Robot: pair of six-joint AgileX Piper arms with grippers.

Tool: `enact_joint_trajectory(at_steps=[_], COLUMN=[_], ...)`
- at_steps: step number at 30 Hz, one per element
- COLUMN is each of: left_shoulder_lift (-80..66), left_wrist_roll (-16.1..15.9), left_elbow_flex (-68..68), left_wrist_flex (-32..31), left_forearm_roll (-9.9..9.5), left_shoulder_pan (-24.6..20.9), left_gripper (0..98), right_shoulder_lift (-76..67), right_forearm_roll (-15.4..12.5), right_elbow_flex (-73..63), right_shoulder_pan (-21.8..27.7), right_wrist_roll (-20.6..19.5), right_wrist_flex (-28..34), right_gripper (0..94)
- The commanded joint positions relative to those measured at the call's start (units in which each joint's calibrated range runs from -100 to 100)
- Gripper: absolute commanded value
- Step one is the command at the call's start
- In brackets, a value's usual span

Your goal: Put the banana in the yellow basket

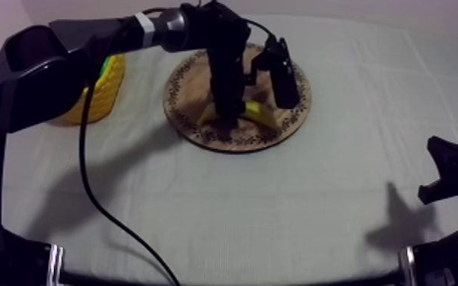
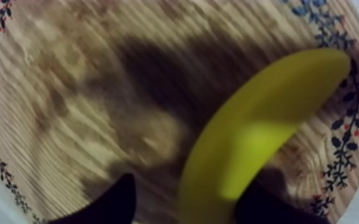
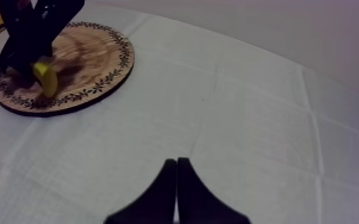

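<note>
The yellow banana (image 1: 260, 112) lies on the round wooden board (image 1: 194, 84) with the patterned rim. My left gripper (image 1: 230, 115) points straight down onto the banana's middle. In the left wrist view its black fingers (image 2: 113, 199) stand apart, open, either side of the banana (image 2: 259, 137), with a gap between one finger and the fruit. The yellow basket (image 1: 104, 87) sits left of the board, partly hidden by the left arm. My right gripper (image 3: 177, 162) is shut on nothing, low over the cloth at the right side (image 1: 446, 175).
From the right wrist view the board (image 3: 92, 59) and the banana (image 3: 46, 78) lie far off, with the left arm's gripper (image 3: 33, 47) over them. Bare cloth spreads between the board and the table's front edge.
</note>
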Motion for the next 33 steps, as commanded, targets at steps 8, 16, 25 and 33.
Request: enact_joint_trajectory(at_steps=[8,16,25,33], left_shoulder_lift=[0.5,-2.5,-18.1,-37.1], left_wrist_roll=[-2.8,-3.1,-1.8,5.8], left_elbow_flex=[-0.7,-0.3,-0.1,10.7], left_wrist_flex=[0.7,3.8,13.3,20.3], left_forearm_roll=[2.06,2.73,5.38,7.5], left_shoulder_pan=[-0.2,-0.7,-3.0,-5.8], left_gripper=[23.0,16.3,18.3,22.9], right_shoulder_lift=[0.0,0.0,0.0,0.0], right_forearm_roll=[0.0,0.0,0.0,0.0], right_elbow_flex=[0.0,0.0,0.0,0.0], right_shoulder_pan=[0.0,0.0,0.0,0.0], right_wrist_roll=[0.0,0.0,0.0,0.0], right_wrist_flex=[0.0,0.0,0.0,0.0], right_gripper=[0.3,0.3,0.3,0.3])
